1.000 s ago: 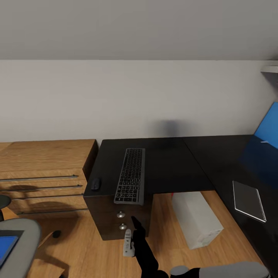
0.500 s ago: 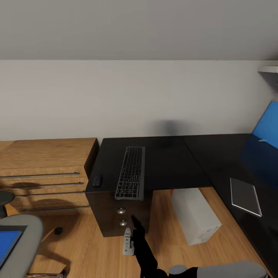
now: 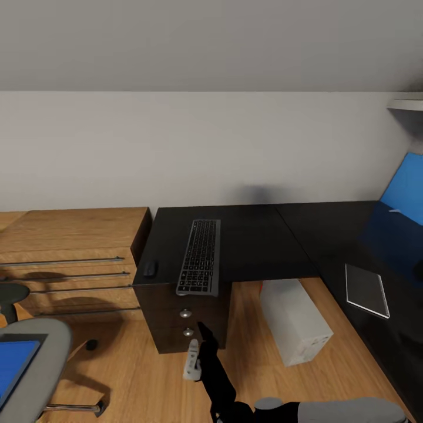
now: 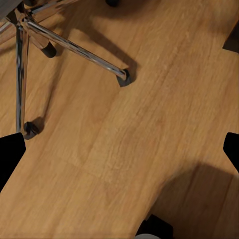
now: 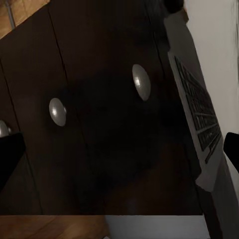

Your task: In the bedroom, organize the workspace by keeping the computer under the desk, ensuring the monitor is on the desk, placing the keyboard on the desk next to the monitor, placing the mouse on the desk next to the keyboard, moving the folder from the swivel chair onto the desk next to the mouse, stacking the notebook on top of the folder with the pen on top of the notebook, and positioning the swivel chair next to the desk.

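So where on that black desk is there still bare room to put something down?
The widest bare patch of the desk runs from the keyboard across the corner to the notebook. A narrower strip lies behind the mouse, left of the keyboard. The front left edge is crowded: the keyboard overhangs it, with the mouse close by.

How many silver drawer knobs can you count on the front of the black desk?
3. In the right wrist view, one knob sits nearest the keyboard, a second lower on the desk, and a third at the picture's edge. More may be hidden.
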